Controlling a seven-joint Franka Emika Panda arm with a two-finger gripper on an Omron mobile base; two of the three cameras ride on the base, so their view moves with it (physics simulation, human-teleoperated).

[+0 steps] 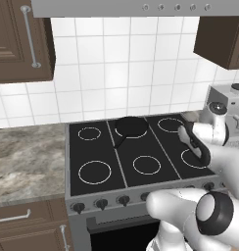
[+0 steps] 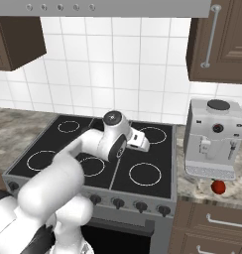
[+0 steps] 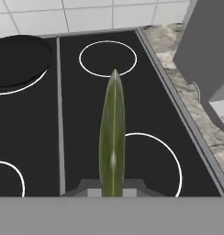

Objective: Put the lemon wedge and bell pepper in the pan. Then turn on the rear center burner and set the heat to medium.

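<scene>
The pincer (image 3: 113, 190) is squeezed nearly shut on the lemon wedge (image 3: 112, 137), a thin yellow-green sliver that stands up between the two tips. In the hand view its long side runs straight away from the pincer, and its pointed end aims at the back of the stove (image 1: 92, 147). Wedge and pincer hang over the right part of the black glass top, with a white ring (image 3: 153, 160) under them and another white ring (image 3: 108, 58) farther back. The pan (image 1: 131, 126) sits on the rear center burner (image 1: 132, 135), well to the side of the wedge, and its short handle (image 1: 119, 141) points toward the front of the stove. A grey coffee machine (image 2: 213, 139) stands on the stone worktop (image 2: 227, 191) just beside the stove. The bell pepper (image 2: 218, 186) lies on that worktop in front of the machine, near the edge. A row of dark knobs (image 2: 118, 202) runs along the front of the stove. I can read no writing anywhere.
</scene>
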